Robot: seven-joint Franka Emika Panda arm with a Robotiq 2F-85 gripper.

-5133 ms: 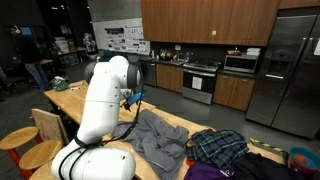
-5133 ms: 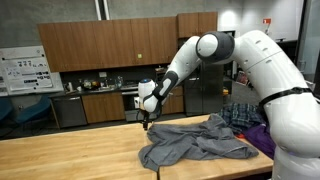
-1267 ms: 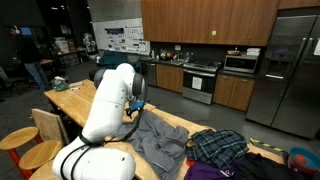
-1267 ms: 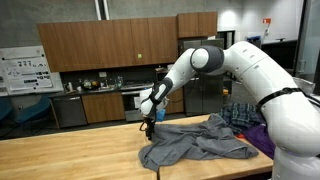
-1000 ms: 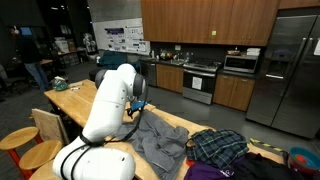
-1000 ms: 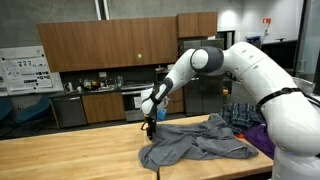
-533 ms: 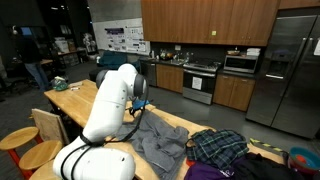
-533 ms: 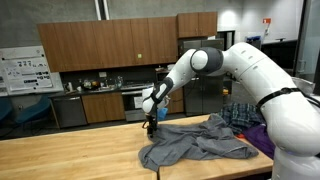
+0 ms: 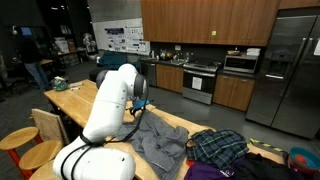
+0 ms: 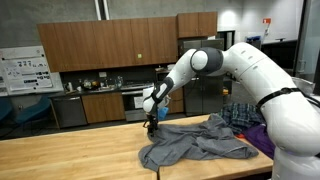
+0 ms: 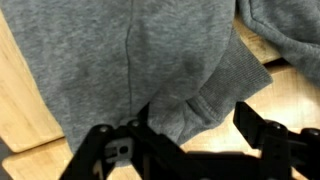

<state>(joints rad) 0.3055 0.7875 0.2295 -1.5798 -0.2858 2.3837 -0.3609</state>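
A grey sweatshirt [image 10: 195, 142] lies crumpled on the wooden table [image 10: 70, 155]; it also shows in an exterior view as a grey heap [image 9: 160, 140]. My gripper [image 10: 152, 124] hangs low over the garment's left end, at the table's surface. In the wrist view the gripper [image 11: 200, 125] stands open. The sweatshirt's ribbed cuff [image 11: 215, 95] lies between its black fingers [image 11: 258, 122], with the cloth against the left one and bare wood beside the right one. Nothing is clamped.
A pile of plaid and purple clothes [image 9: 222, 148] [image 10: 243, 116] sits at the table's end by the robot base. A wooden stool and chair [image 9: 40, 135] stand beside the table. A blue bin [image 9: 301, 158] is at the far right. Kitchen cabinets line the back.
Since five seconds ago the arm has come down onto the sweatshirt's edge. Over the last second it has barely moved and the jaws stay wide.
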